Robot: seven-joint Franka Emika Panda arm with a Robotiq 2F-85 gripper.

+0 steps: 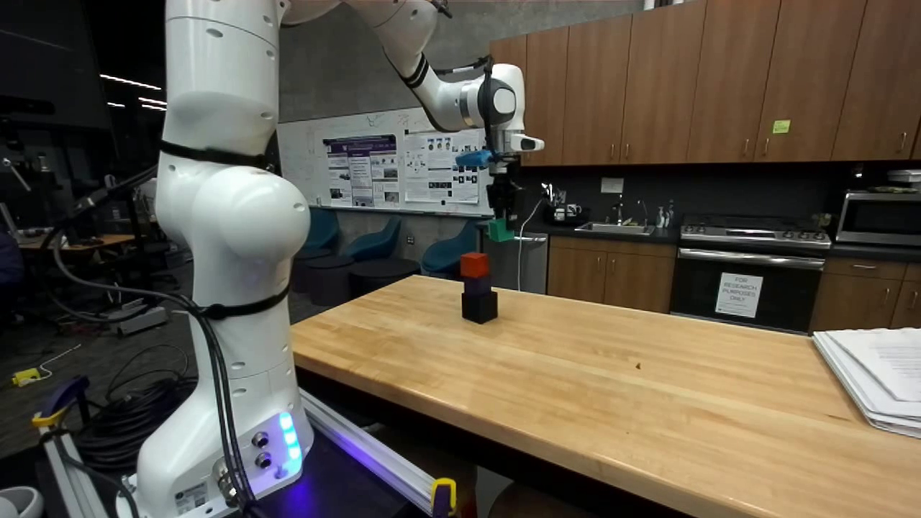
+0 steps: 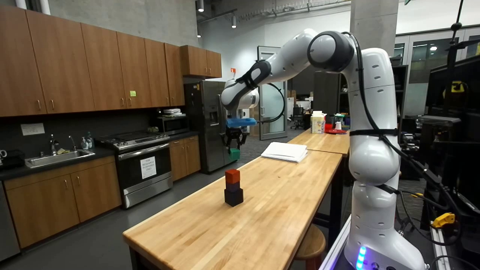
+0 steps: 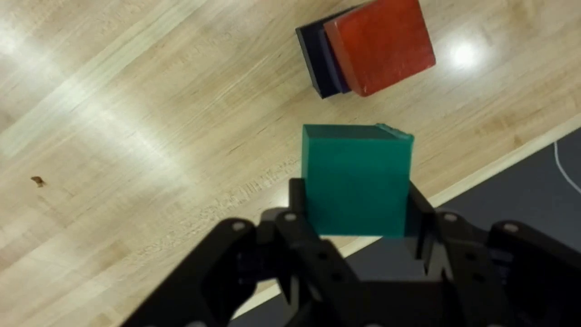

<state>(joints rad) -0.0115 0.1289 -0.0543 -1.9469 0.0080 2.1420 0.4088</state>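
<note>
Wrist view, and my gripper (image 3: 356, 204) pinches the green block (image 3: 356, 177) aloft: the carry step, I'd say, next calling for careful centring over the red block (image 3: 386, 45).

Papers (image 2: 284, 151) on tbl (image 1: 575, 388); stove (image 1: 788, 277) w/ sign (image 1: 738, 295) btwn sink (image 2: 60, 159) & micro (image 1: 879, 229); posters (image 1: 363, 171) on whtbd (image 1: 301, 173).

The upright three-block stack (image 1: 476, 285) stands in the way; open room stretches between it and the papers (image 2: 285, 151) along the surface (image 1: 611, 396), and air parts the stack from the green block (image 3: 356, 181) in the gripper (image 3: 357, 200)
</note>
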